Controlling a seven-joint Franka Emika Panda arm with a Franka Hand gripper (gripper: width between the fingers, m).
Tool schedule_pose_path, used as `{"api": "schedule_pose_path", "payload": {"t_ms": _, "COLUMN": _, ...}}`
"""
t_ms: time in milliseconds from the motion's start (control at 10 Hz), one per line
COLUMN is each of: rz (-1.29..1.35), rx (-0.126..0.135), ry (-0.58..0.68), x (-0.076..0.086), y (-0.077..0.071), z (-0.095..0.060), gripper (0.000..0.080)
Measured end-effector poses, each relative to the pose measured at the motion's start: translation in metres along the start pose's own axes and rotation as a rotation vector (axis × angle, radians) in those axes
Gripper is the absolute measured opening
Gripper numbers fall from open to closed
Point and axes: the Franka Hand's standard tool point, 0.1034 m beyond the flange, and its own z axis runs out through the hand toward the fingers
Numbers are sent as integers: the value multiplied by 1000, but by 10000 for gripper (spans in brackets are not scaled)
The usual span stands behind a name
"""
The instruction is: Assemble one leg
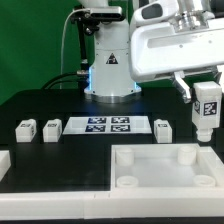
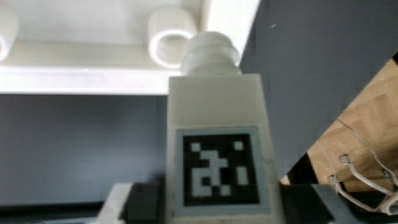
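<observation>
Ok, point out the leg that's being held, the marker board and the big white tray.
Held leg (image 1: 207,107): exterior view, on its marker tag.
Marker board (image 1: 108,126): exterior view, centre, between the tags.
White tray (image 1: 170,171): exterior view, bare inner floor.

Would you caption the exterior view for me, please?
Panda gripper holds one leg upright near the white tray.

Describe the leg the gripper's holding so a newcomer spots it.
Start at the big white tray in front. Above its far corner on the exterior view's right, the leg hangs upright in the gripper. The other small blocks lie on the table.
</observation>
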Motion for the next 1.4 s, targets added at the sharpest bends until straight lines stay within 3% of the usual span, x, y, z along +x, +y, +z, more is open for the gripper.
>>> {"api": "schedule_pose_path", "payload": {"t_ms": 200, "rz": -10, "rx": -5, "ry": -2, "x": 18, "y": 6, "z": 2, "gripper": 291}}
{"api": "schedule_pose_path", "payload": {"t_ms": 800, "rz": -17, "rx": -3, "ry": 0, "x": 13, "y": 4, "z": 3, "gripper": 291}}
{"api": "schedule_pose_path", "payload": {"t_ms": 1400, "rz": -15, "rx": -9, "ry": -10, "x": -4, "y": 14, "z": 42, "gripper": 291}}
